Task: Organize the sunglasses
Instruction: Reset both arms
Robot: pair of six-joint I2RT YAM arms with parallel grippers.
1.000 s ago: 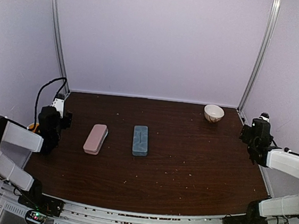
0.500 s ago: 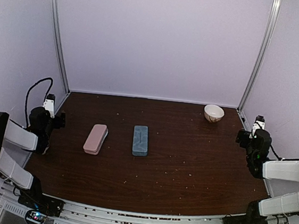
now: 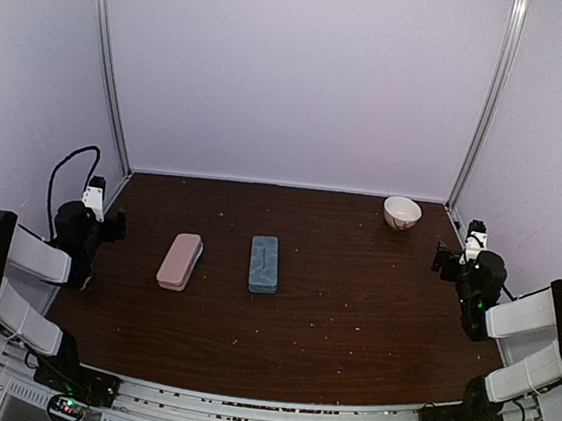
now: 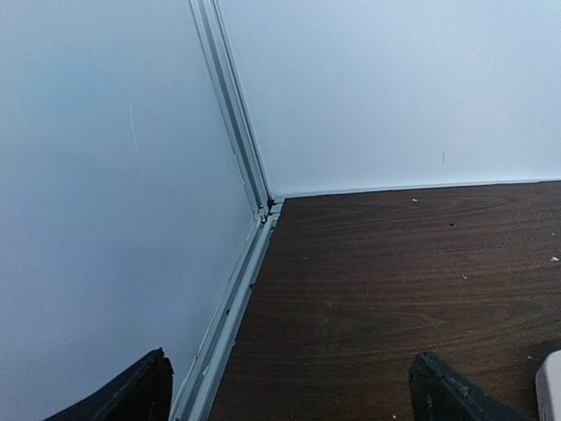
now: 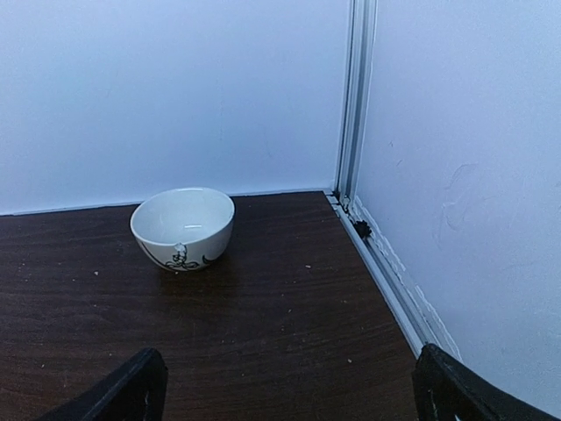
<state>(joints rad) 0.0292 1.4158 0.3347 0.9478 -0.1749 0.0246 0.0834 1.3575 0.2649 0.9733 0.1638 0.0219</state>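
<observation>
Two empty, spread-jawed hands: left gripper (image 4: 289,399) and right gripper (image 5: 289,390), at side edges of the dark wooden table (image 3: 350,318). Sunglasses unseen; a glancing grab could skid the pink oblong case (image 3: 179,260) or grey-blue oblong case (image 3: 264,263).

The left arm (image 3: 30,257) sits folded at the left edge of the table (image 3: 349,328). The left gripper (image 3: 102,224) hangs low and aims at the table's far left corner, jaws wide apart and empty. The right arm (image 3: 521,316) mirrors it at the table's right edge. The right gripper (image 3: 457,261) faces the far right corner, spread just as wide and holding nothing.
</observation>
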